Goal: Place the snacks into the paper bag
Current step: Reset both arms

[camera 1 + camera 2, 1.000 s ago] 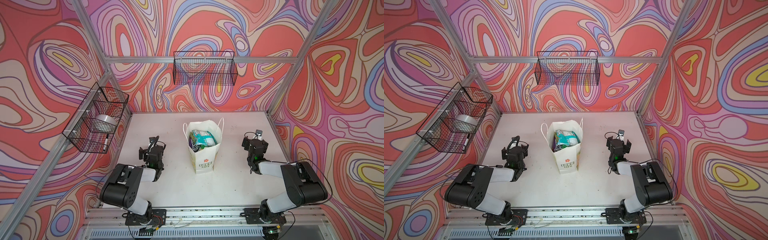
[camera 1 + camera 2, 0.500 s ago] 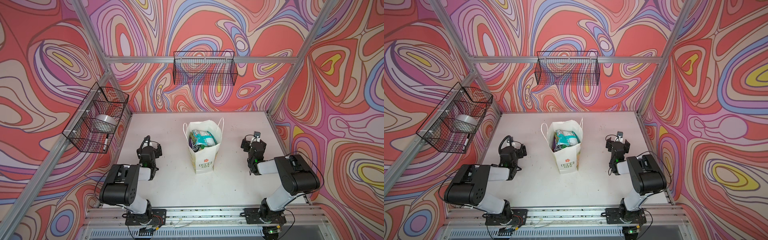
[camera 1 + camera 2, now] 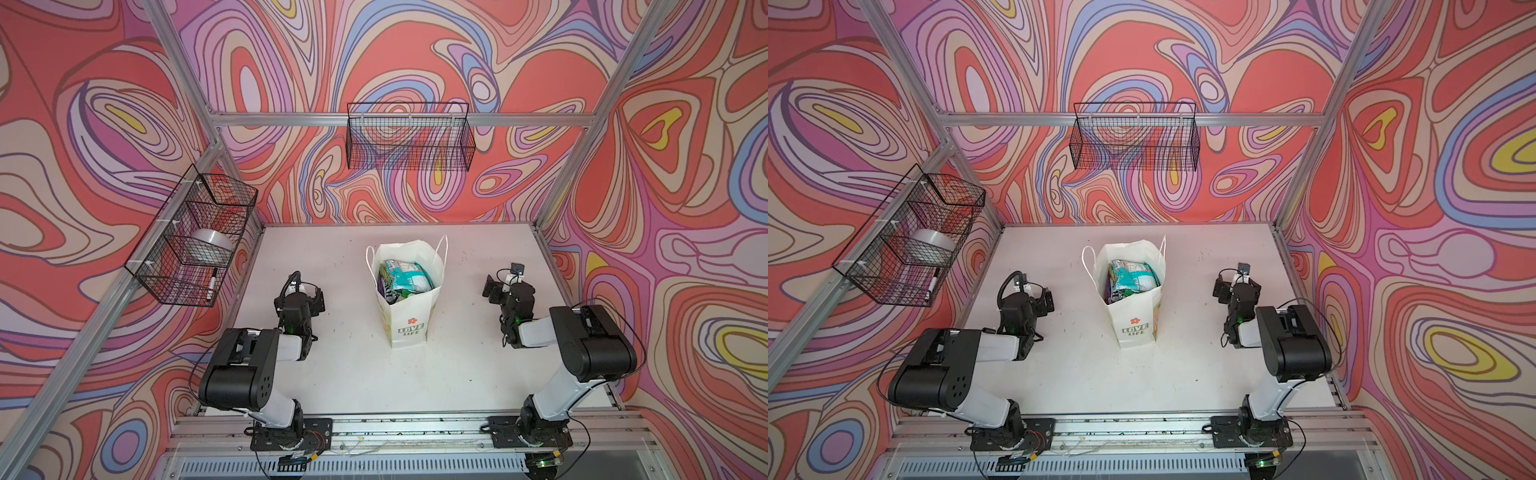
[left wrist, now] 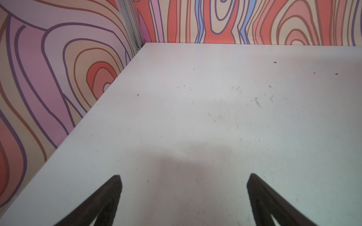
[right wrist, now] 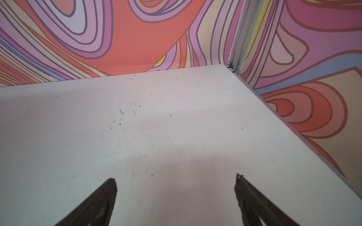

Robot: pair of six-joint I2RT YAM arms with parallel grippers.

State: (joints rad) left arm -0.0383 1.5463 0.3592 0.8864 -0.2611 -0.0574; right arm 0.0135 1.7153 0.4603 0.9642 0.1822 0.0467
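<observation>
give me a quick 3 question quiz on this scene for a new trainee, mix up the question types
1. True or false: the left hand and the right hand are both open and hold nothing.
2. Where are the snacks? A: spread on the table. B: inside the paper bag. C: in the wire basket on the back wall.
3. Fill in: the green print on the bag's front reads ____ ____.
Key: 1 true; 2 B; 3 LOVE LIFE.
</observation>
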